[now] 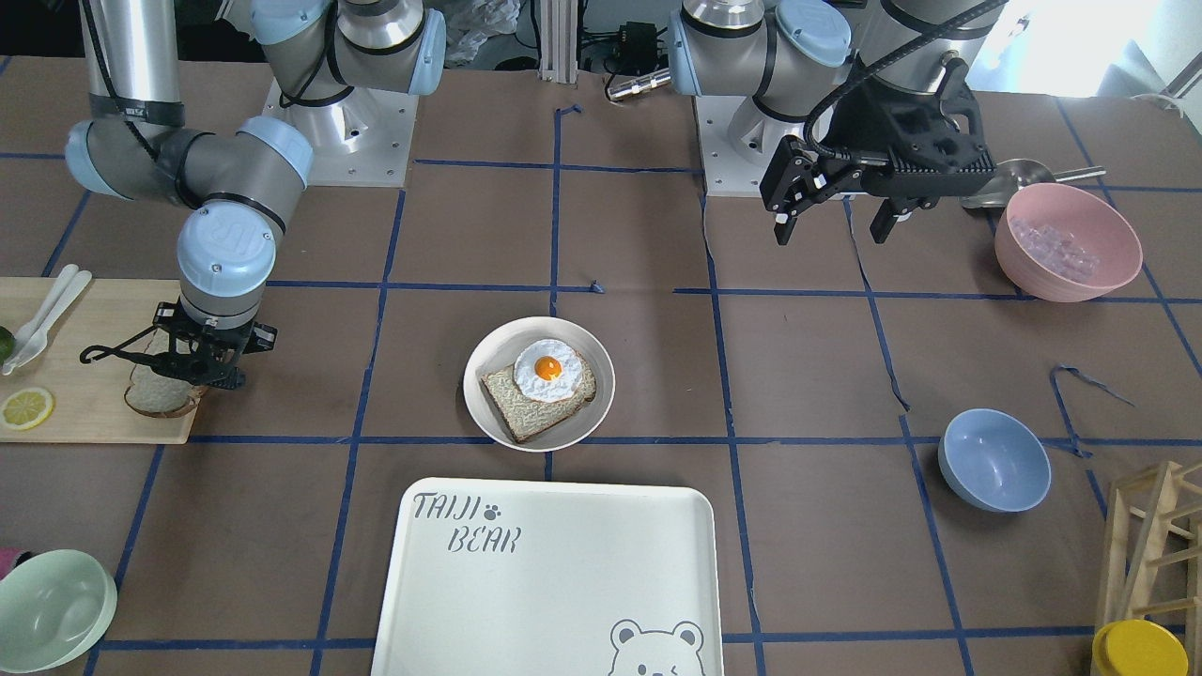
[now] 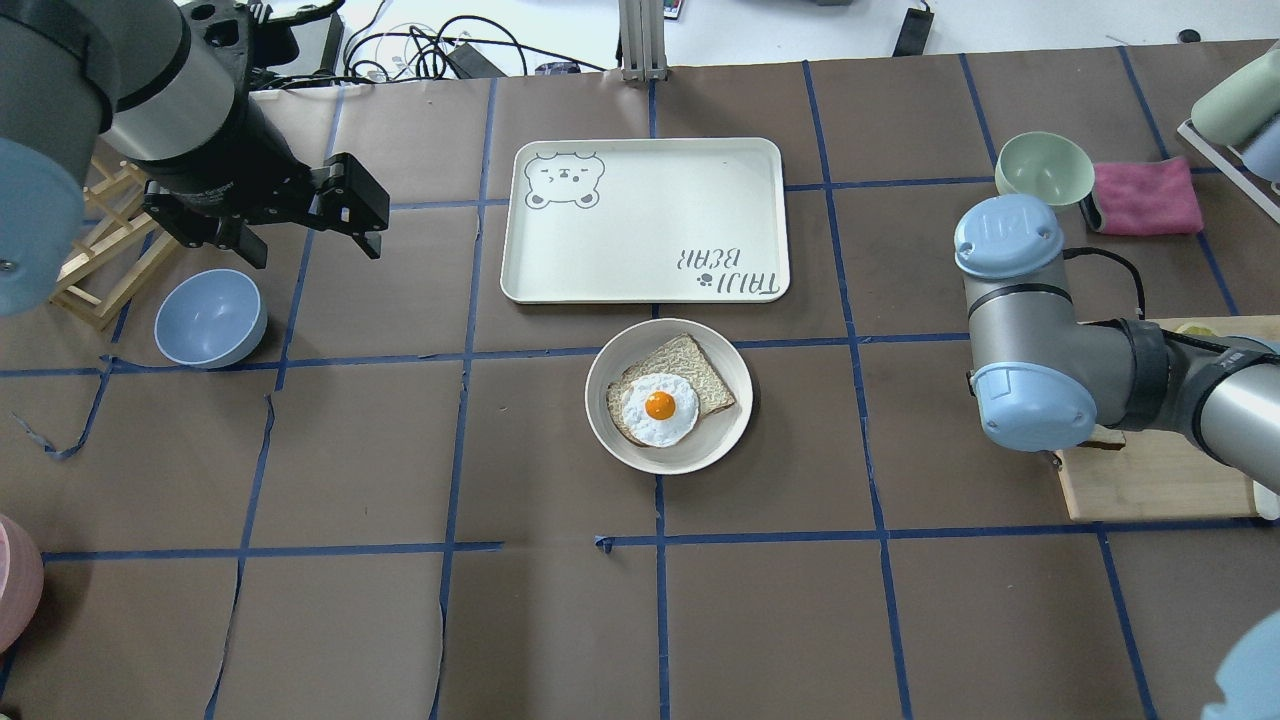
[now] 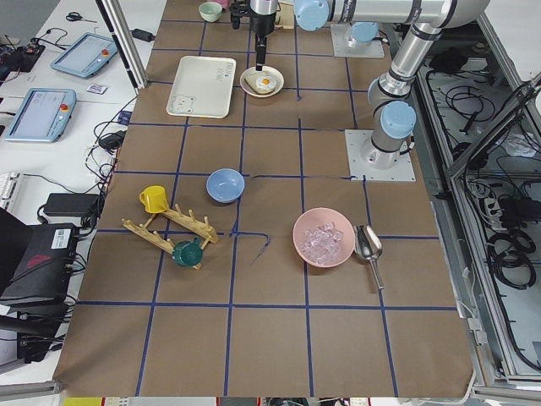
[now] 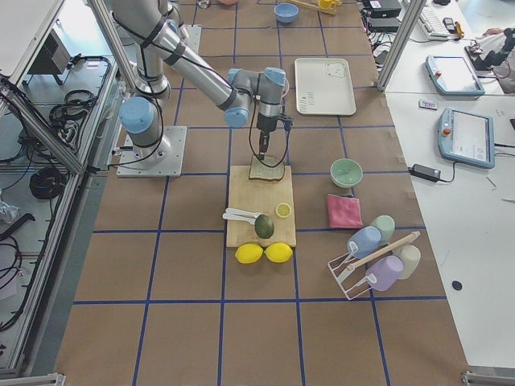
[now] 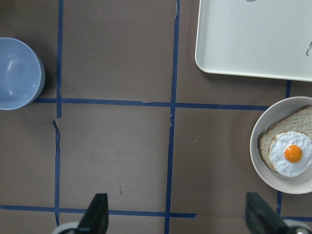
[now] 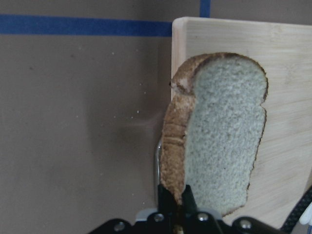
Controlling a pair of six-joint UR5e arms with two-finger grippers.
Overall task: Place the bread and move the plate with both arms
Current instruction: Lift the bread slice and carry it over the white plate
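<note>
Gripping bread (image 6: 224, 131), right end effector (image 6: 174, 197), left end effector (image 1: 832, 233) splayed, plate (image 1: 488, 418) holding egg toast (image 1: 543, 383)

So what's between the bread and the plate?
Only bare brown table paper and blue tape between bread and plate, front-facing view.

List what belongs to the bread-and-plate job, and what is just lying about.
Job: bread, held by right tool; plate with egg toast; open left tool.
Lying about: TAIJI BEAR tray, blue bowl, pink bowl of ice, green bowl, lemon slice.
</note>
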